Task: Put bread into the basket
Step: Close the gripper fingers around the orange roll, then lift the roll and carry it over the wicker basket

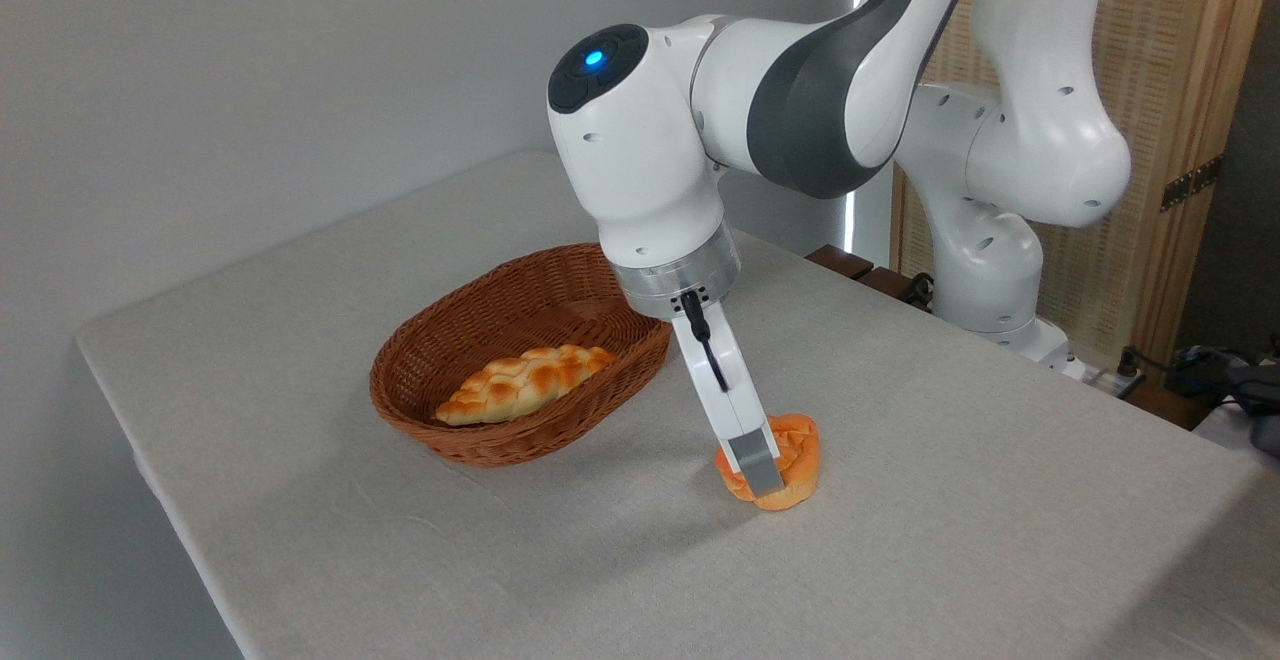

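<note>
Bread (792, 465), the small orange bun, sits on the grey tablecloth (950, 500) just right of the basket (440, 395), apart from its rim, and we have our gripper (763, 470) down on it. One grey-tipped finger stands at the bun's near face; the other is hidden behind the bun, so we cannot tell whether the claw is pinching the bun yet, or how firmly. The bun's base looks to be touching the cloth, or barely off it. The basket already holds a long braided loaf (525, 383) lying along its near side, which leaves the far, upper part of the bowl bare. To do this step well, we think we should make sure the grip is snug but gentle, since a soft bun may squash or slip out sideways under a hard pinch. We would lift straight up first, high enough for the bun's underside to clear the flared wicker rim, then carry it left and a little back. Aiming for the bare space beyond the loaf would spare us setting the bun on top of it, where it could roll. We should lower it well inside the rim before we let go.
</note>
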Available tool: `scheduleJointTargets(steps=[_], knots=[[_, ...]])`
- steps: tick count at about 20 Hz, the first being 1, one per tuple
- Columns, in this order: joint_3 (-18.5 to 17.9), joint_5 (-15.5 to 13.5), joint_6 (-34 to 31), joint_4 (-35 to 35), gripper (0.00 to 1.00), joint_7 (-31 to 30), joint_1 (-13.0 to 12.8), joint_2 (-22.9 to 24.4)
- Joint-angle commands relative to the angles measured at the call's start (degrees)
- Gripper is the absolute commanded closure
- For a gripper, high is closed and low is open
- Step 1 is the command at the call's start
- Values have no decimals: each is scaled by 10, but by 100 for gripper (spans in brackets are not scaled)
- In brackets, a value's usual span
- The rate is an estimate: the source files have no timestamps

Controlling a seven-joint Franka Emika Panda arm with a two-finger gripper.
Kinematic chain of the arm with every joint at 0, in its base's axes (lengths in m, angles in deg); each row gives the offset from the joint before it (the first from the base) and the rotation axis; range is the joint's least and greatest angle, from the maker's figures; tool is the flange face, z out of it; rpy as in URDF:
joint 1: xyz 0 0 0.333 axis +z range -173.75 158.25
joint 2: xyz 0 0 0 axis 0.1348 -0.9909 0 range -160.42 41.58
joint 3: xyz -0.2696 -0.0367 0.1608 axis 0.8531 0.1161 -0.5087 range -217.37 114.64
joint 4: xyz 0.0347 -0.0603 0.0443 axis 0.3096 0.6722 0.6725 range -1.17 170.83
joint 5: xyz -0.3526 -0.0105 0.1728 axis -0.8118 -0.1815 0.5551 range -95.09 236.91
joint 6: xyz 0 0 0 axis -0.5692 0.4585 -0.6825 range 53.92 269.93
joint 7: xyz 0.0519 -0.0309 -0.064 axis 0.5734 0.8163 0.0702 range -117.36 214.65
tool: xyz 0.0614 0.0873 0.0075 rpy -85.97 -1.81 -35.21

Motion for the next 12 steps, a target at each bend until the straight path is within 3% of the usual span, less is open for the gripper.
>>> scheduleJointTargets(steps=[1,3,10,12], knots=[[-5,10,10,12,78,9,-4,12],[-5,9,10,12,86,9,-4,12],[-4,-2,9,-11,82,8,-3,21],[-4,-34,7,-27,82,8,-3,22]])
